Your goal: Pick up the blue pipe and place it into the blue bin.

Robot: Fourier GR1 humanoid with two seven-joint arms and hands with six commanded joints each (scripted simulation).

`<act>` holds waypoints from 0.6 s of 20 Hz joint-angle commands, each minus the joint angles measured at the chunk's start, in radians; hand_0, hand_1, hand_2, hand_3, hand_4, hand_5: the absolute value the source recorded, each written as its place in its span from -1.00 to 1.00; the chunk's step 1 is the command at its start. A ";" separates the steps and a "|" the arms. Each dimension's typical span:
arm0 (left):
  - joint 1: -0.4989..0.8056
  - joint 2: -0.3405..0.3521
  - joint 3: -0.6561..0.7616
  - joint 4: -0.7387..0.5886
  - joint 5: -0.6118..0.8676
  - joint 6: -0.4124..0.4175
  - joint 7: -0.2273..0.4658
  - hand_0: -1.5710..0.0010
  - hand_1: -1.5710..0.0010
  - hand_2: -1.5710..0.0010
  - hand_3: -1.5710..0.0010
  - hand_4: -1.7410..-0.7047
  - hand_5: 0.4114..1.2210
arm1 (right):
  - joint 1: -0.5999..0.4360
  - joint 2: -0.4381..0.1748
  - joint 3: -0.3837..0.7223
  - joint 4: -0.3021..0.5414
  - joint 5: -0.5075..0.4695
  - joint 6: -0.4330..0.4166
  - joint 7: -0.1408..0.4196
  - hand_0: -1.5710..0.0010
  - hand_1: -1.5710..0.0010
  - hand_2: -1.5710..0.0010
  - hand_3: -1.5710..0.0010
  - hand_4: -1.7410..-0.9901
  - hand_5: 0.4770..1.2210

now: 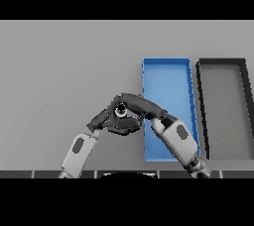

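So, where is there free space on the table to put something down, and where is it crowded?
The grey table is bare left of the blue bin and along the far side. The blue bin's floor is bare, as is the dark bin beside it. It is crowded just left of the blue bin's near part, where the left hand and right hand meet.

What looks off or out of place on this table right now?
Both dark hands, left and right, crowd one small round object left of the blue rectangular bin. It looks dark, not blue, and no blue pipe shows. The black rectangular bin sits square beside it.
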 commanded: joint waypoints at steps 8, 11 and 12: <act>0.006 0.003 -0.007 -0.007 0.004 -0.007 0.016 0.99 0.99 0.99 0.99 0.61 -0.93 | -0.318 -0.098 -0.145 0.045 -0.348 -0.158 0.140 -1.00 -1.00 -1.00 -1.00 -1.00 1.00; -0.001 -0.006 -0.010 0.004 -0.006 -0.001 0.034 1.00 1.00 1.00 1.00 0.61 -0.95 | -0.448 -0.137 -0.266 0.104 -0.333 -0.219 0.110 -1.00 -1.00 -1.00 -1.00 -1.00 1.00; -0.001 -0.002 -0.003 0.000 -0.004 0.002 0.034 1.00 1.00 1.00 1.00 0.62 -0.95 | -0.479 -0.152 -0.295 0.129 -0.298 -0.240 0.102 -1.00 -1.00 -1.00 -1.00 -1.00 1.00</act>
